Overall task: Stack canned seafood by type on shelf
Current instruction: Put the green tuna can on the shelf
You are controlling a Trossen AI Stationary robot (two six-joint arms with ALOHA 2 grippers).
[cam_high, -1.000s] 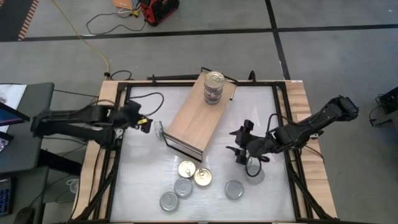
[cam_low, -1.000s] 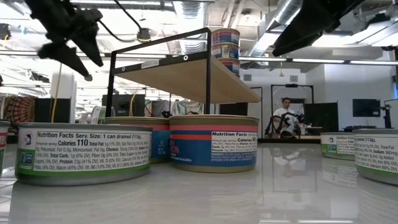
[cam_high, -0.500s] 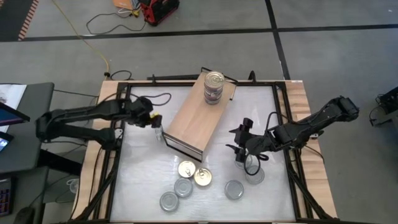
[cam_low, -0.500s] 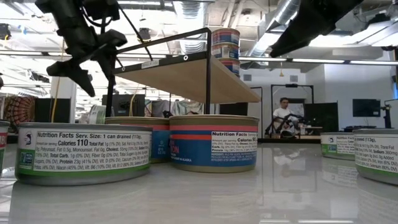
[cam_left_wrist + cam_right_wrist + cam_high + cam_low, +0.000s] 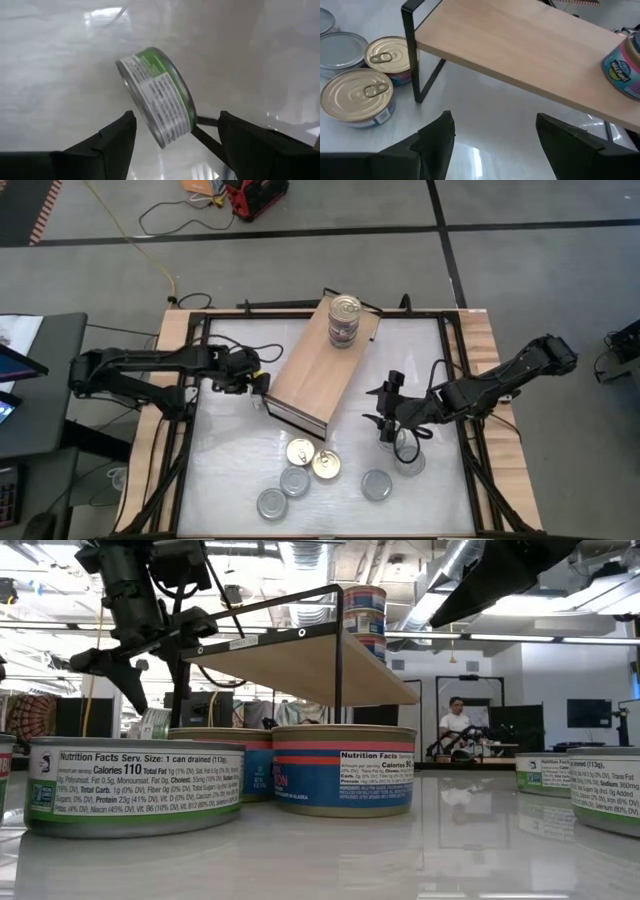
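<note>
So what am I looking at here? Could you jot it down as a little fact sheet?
Setting: white table with a wooden shelf
On shelf: stack of cans at one end
Loose cans: cluster of five on the table
Left gripper: open, around a green-label can tilted on edge beside the shelf
Right gripper: open, empty, facing the shelf

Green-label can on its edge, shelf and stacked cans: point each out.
Green-label can (image 5: 159, 100), left wrist view, on its printed side wall.
Shelf (image 5: 310, 370), high view, on the bare wooden board.
Stacked cans (image 5: 344, 308), high view, on the top lid.
</note>
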